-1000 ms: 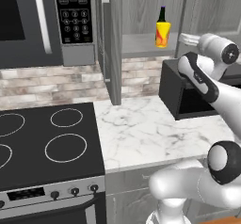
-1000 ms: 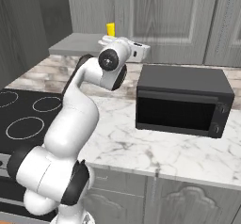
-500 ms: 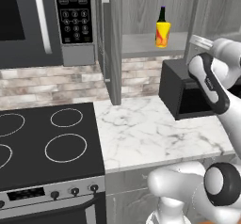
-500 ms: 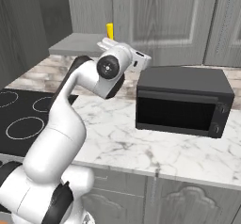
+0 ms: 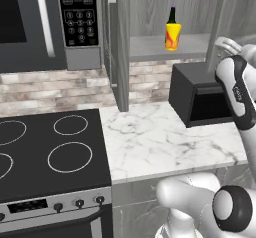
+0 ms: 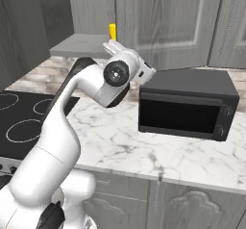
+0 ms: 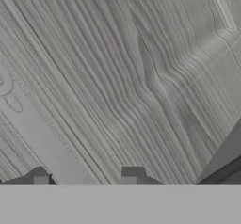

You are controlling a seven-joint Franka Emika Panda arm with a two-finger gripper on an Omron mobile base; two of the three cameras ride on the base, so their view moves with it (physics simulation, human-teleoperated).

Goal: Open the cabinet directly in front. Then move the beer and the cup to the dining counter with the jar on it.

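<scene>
The cabinet's left door [image 5: 119, 47] stands swung open, edge-on. On its shelf [image 5: 150, 47] stands the yellow cup [image 5: 173, 36] [image 6: 112, 31], with the dark beer [image 5: 172, 15] right behind it. The right door [image 5: 226, 12] [image 6: 166, 26] fills the hand view as grey wood grain [image 7: 141, 68], its pale bar handle [image 7: 37, 133] running between my fingertips [image 7: 132, 173]. My gripper [image 7: 85, 176] [image 5: 223, 44] [image 6: 148, 74] is open, with its tips set wide to either side of the handle. The dining counter and the jar are out of view.
A black countertop oven [image 5: 200, 97] [image 6: 187, 108] sits on the marble worktop [image 5: 160, 147] right under my hand. Left of it are the black cooktop [image 5: 50, 147] and the wall-mounted microwave [image 5: 35, 22]. The open left door juts out over the worktop.
My arm has swung to the right, pulling the right door further open. The cup and the beer have not moved.
</scene>
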